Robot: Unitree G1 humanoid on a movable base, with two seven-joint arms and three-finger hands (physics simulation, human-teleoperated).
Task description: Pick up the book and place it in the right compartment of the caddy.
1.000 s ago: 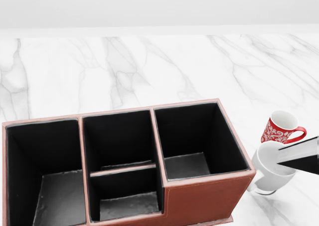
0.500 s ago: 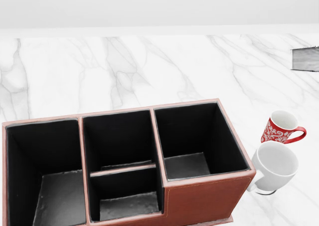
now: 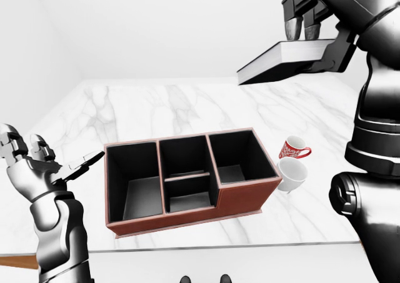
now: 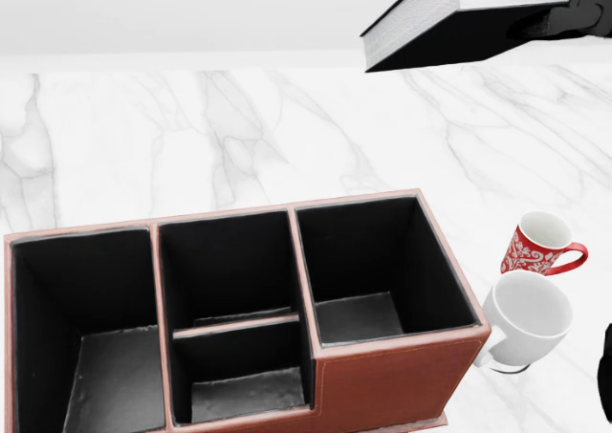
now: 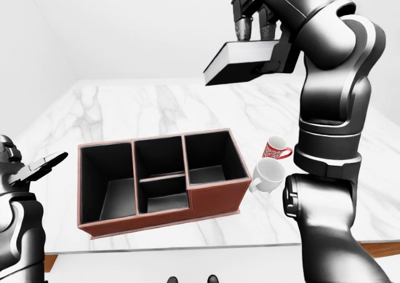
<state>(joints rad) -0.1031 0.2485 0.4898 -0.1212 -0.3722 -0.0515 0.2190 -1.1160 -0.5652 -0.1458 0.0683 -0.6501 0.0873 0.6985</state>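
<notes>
Surface: white marble counter (image 4: 287,127) with grey veins, under a plain pale wall that fills the top of every view.
Caddy: brown box (image 4: 402,385) with dark lining, standing on the counter at the bottom of the head view; it has one large compartment on the left, a middle one split into two smaller cells, and one large compartment on the right. All look empty.
Book: dark-covered book (image 3: 281,61) with white page edges, held well above the counter at the top right of the left-eye view, lying roughly flat with its near end tipped a little downward. It is above and to the right of the caddy, not inside any compartment.
Right hand: right hand (image 5: 265,42) is clamped on the far end of the book, fingers over the top cover and thumb under it, arm raised high.
Left hand: left hand (image 3: 37,164) is low at the left edge of the left-eye view, fingers spread and holding nothing, just left of the caddy and apart from it.
Red mug: patterned red mug (image 4: 537,247) right of the caddy, standing upright.
White mug: plain white mug (image 4: 524,320) just below the red one and beside the caddy's right end.
</notes>
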